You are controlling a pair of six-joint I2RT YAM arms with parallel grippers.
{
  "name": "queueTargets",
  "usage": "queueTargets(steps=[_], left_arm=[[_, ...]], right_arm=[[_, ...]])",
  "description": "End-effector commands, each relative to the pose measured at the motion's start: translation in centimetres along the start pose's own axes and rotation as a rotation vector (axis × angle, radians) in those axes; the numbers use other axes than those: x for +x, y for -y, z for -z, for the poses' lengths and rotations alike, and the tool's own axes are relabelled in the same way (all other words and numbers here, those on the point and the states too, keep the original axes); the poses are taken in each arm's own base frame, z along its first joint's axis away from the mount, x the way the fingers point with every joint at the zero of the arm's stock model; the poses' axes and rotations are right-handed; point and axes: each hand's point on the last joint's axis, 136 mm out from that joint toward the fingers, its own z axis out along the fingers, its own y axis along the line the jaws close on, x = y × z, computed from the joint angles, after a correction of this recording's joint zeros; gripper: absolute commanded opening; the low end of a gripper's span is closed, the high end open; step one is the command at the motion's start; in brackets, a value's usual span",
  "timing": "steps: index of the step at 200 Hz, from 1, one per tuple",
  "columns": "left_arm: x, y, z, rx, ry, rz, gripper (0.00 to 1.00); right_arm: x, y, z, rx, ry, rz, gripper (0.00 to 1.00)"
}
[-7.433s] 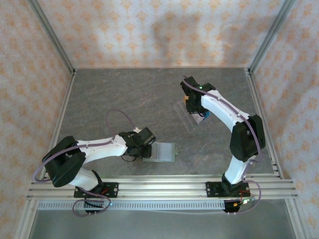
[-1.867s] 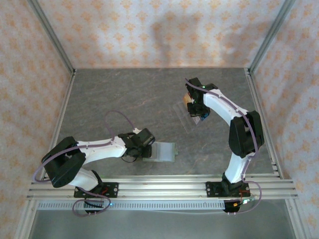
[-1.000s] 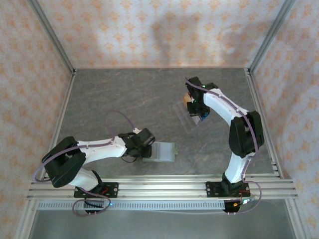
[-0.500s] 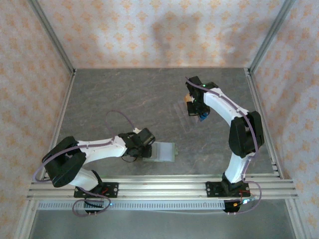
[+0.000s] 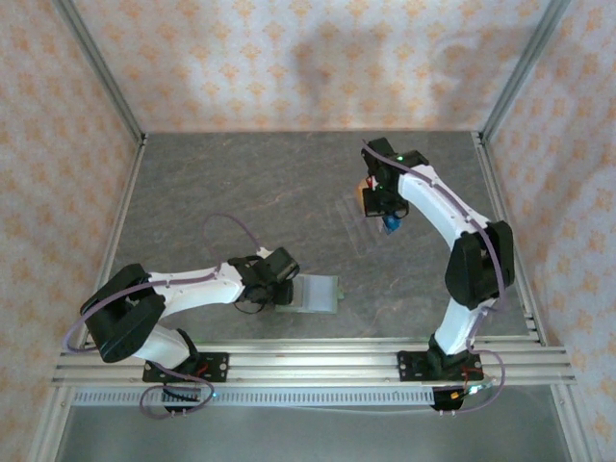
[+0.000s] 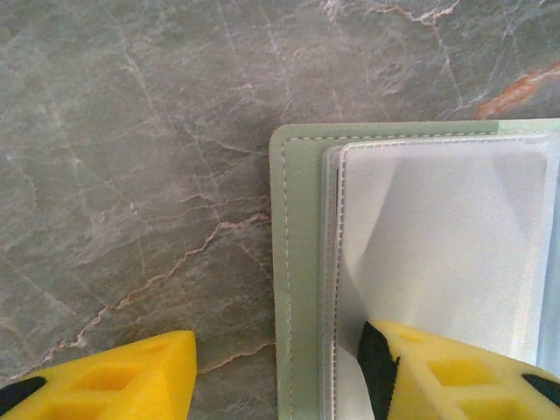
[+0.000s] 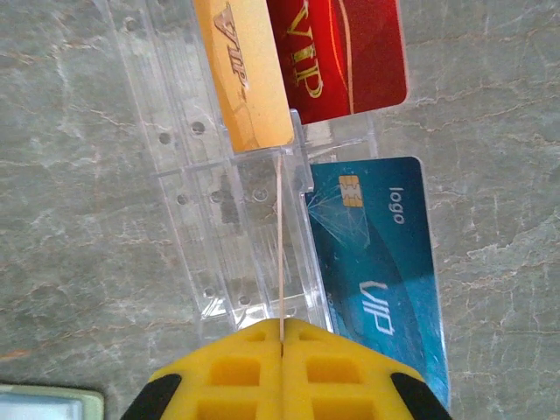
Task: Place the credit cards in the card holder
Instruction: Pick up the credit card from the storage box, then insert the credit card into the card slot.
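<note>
Right gripper [image 7: 282, 328] pinching something thin [image 7: 249, 79] edge-on over tray [image 7: 210, 219], far right | red card [image 7: 341, 52], blue card [image 7: 376, 254] beside it | left gripper [image 6: 278, 337] part-open, one finger on holder [image 6: 302, 262], near centre

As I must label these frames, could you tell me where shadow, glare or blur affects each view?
Top external: even light, soft arm shadows on the back wall. Left wrist: sharp table veins; grey shadow on the pale pocket of the card holder. Right wrist: crisp print on the blue card; the clear tray legible mainly by edge glints.
</note>
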Motion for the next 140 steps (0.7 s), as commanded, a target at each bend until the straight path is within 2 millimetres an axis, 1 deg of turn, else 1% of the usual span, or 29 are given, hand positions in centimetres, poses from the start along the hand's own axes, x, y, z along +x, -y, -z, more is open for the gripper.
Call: queueTargets(steps=[1, 14, 31, 37, 50, 54, 65, 85, 97, 109, 128, 140], left_arm=[[1.3, -1.3, 0.1, -0.043, -0.056, 0.004, 0.55], [1.0, -1.1, 0.7, -0.037, -0.046, 0.000, 0.55], [0.5, -1.0, 1.6, -0.032, -0.032, -0.003, 0.55], [0.4, -0.9, 1.9, -0.029, -0.027, -0.004, 0.56], [0.0, -0.8, 2.7, -0.021, -0.013, -0.002, 0.57], [0.0, -0.8, 2.9, -0.022, -0.011, -0.004, 0.57], [-0.4, -0.8, 3.5, -0.017, 0.003, -0.001, 0.58], [-0.8, -0.7, 4.2, -0.004, 0.014, 0.004, 0.60], [-1.1, -0.4, 4.3, 0.003, 0.017, -0.004, 0.61], [-1.4, -0.2, 4.0, -0.005, 0.007, -0.015, 0.61], [-1.7, 0.1, 3.2, -0.020, -0.007, -0.032, 0.60], [-1.9, 0.2, 2.7, -0.024, -0.010, -0.037, 0.59]], right_arm=[[0.1, -0.6, 4.0, -0.035, 0.073, -0.020, 0.00], [0.6, -2.2, 4.3, -0.099, 0.096, -0.023, 0.00], [1.7, -5.3, 4.3, -0.204, 0.119, -0.024, 0.00], [1.7, -6.4, 4.5, -0.251, 0.141, -0.030, 0.00], [2.5, -8.5, 4.0, -0.350, 0.155, -0.058, 0.00], [2.5, -9.3, 4.0, -0.390, 0.170, -0.067, 0.00], [3.3, -11.1, 3.3, -0.476, 0.181, -0.079, 0.00], [5.0, -13.9, 2.3, -0.573, 0.198, -0.056, 0.00], [5.9, -15.3, 1.7, -0.642, 0.206, -0.057, 0.00], [6.7, -16.4, 1.0, -0.726, 0.201, -0.071, 0.00], [7.8, -16.8, -0.3, -0.766, 0.208, -0.080, 0.00], [8.3, -16.9, -0.7, -0.796, 0.217, -0.087, 0.00]])
